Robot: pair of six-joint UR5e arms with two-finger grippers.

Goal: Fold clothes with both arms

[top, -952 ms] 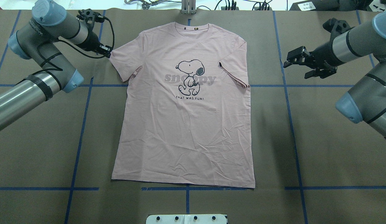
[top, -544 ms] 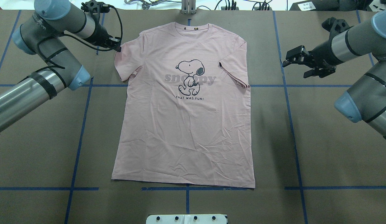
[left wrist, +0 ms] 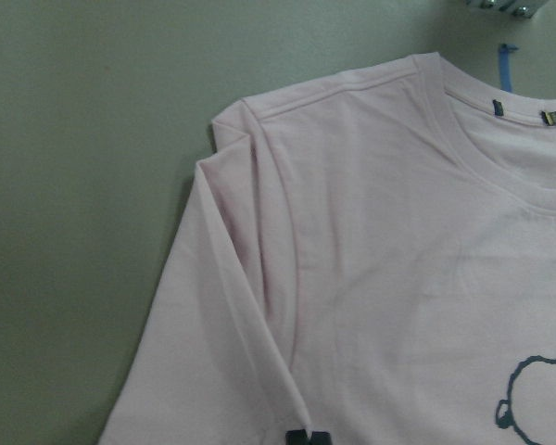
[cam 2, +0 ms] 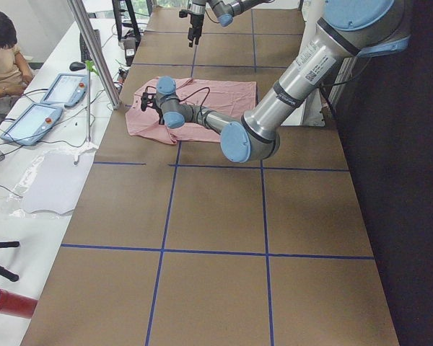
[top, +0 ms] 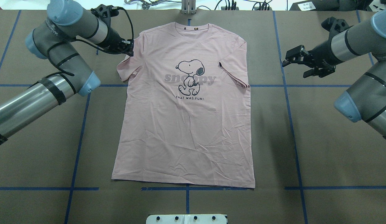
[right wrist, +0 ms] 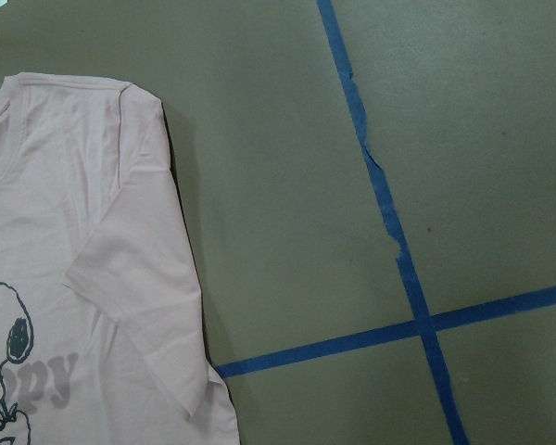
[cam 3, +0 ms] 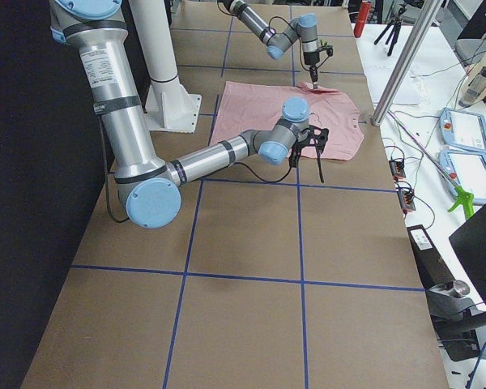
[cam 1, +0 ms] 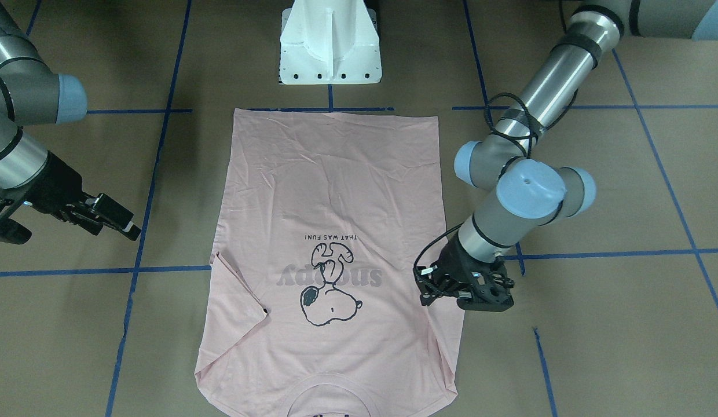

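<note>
Left gripper [top: 130,50] was closed tight, its tips pinching a fold of the T-shirt [top: 186,130] at the left sleeve [top: 126,70], just off the shoulder seam. The cloth was ridged up beside the pinch. Right gripper [top: 294,63] had its jaws spread and held nothing. It hovered over bare surface [top: 320,140], well apart from the right sleeve [top: 235,68], out toward the surface's right edge.

The T-shirt lay flat, print up, mid-surface. Its collar [top: 192,29] was near the operators' edge and its hem [top: 180,183] toward the edge by the white pedestal [top: 186,218]. The right sleeve looked partly tucked over the body.

Handling, my read:
- **Feel:** thin, light knit, limp, with no stiffness. It would drape and drag, not hold shape. The lower half was wrinkled.
- **Grip:** the matte brown surface probably holds the cloth a bit, so it isn't slippery. It isn't fragile either.
- **Best holds:** shoulder points and hem corners, pinched at the edge through both layers and kept low.
- **Lifting:** one arm alone would let the other side sag, so take paired corners with both arms.
</note>
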